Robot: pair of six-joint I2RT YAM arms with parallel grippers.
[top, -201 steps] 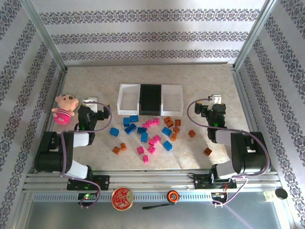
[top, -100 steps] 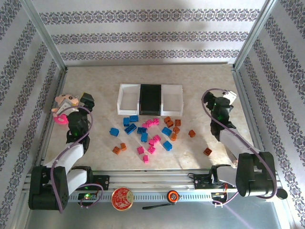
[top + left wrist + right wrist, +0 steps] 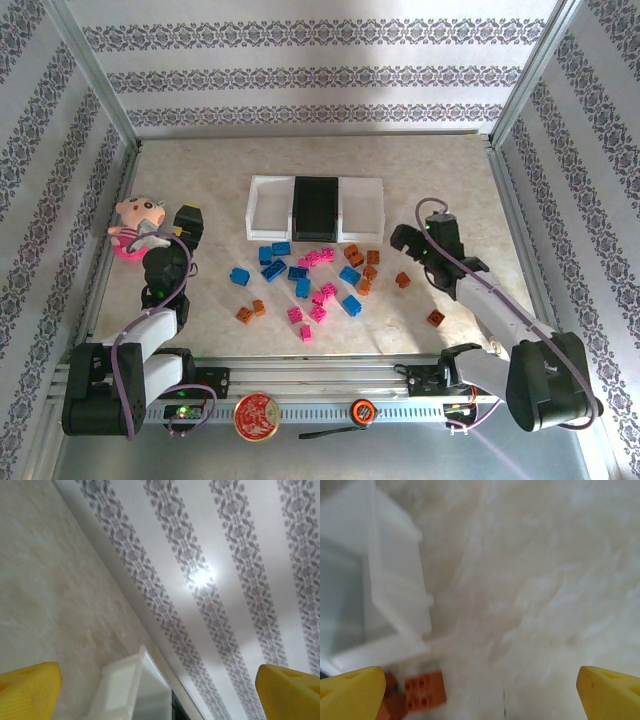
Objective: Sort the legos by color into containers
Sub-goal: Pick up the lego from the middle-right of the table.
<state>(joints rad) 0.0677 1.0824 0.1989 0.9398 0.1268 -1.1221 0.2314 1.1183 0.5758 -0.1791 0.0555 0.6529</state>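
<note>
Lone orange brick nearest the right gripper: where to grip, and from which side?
Take the orange brick by two opposite side walls, coming straight down with the right gripper, which is open and closest. The brick lies low on the table and apart from its neighbours, so the fingers should fit on either side. A sideways approach would likely just push it.

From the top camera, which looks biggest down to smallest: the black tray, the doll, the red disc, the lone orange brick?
Largest: black tray.
Next: doll and red disc look about alike; the doll is partly hidden.
Smallest: orange brick.
</note>
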